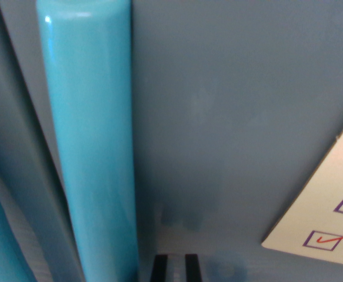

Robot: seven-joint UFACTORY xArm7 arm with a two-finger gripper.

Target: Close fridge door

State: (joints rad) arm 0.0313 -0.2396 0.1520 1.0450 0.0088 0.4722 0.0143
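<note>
Pincer (175, 267) tips barely visible, close together, state unclear, right against fridge door (230, 117) just beside turquoise handle (92, 141). Seems mid-push; next likely pressing until door seals.

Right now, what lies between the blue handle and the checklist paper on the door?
Nothing: in the wrist view, only bare grey door panel stretches between the blue handle and the checklist paper at the view's lower right.

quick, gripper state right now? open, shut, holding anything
gripper: cannot be told; only two dark finger tips show at the bottom edge, close together, against the grey fridge door, beside the turquoise handle. Nothing visibly held.
</note>
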